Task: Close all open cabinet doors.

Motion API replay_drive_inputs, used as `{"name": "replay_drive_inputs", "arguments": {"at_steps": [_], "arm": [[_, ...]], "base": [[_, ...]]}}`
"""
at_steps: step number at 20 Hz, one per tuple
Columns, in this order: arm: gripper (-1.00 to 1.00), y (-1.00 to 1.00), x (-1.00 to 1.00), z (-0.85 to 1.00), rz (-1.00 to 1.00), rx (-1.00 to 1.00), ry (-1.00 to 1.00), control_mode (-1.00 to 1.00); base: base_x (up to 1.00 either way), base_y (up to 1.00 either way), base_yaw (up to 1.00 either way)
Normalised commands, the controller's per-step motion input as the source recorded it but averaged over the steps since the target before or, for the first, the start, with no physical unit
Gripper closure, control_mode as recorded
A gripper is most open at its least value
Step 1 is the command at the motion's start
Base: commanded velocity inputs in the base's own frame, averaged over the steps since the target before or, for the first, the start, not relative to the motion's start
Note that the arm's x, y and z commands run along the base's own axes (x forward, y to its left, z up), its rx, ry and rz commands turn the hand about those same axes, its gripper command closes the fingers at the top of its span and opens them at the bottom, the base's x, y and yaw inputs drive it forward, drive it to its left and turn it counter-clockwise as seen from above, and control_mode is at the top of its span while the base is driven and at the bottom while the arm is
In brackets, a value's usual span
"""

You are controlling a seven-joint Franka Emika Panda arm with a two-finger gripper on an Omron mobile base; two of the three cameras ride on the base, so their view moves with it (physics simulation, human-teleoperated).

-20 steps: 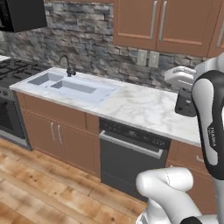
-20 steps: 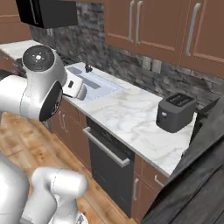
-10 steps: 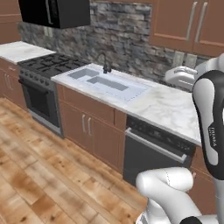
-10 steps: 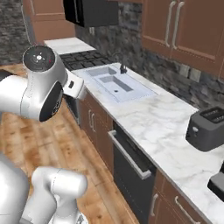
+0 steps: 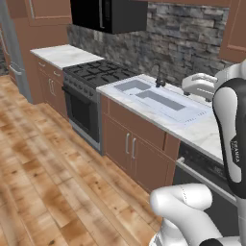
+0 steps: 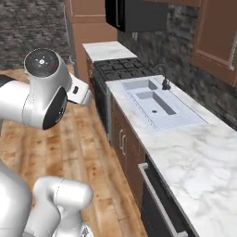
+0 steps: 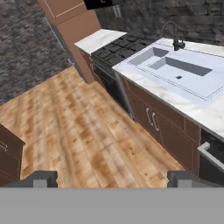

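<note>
One sink [image 5: 158, 99] is sitting at about one o'clock, with one faucet [image 5: 158, 81] behind it. One stove [image 5: 98, 73] is standing at eleven o'clock, under one black microwave [image 5: 108, 14].

sink [image 7: 175, 72] in marble counter [image 7: 205, 114] at right; faucet [image 7: 173, 35] behind sink, stove [image 7: 120, 47] beyond it, base doors [image 7: 153, 120] below, wood floor [image 7: 78, 131] left of counter.
</note>
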Motion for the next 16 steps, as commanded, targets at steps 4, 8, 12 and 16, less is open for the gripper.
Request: {"name": "replay_drive_inputs", "arguments": {"at_steps": [4,8,12,16], "arm": [[-1.0,0.0,0.0,0.0,0.0,0.0,0.0,1.0],[-1.0,0.0,0.0,0.0,0.0,0.0,0.0,1.0],[-1.0,0.0,0.0,0.0,0.0,0.0,0.0,1.0],[-1.0,0.0,0.0,0.0,0.0,0.0,0.0,1.0]], "base": [[1.0,0.24,0.26],[1.0,0.38,0.15],[1.0,0.54,0.09],[1.0,0.69,0.03]]}}
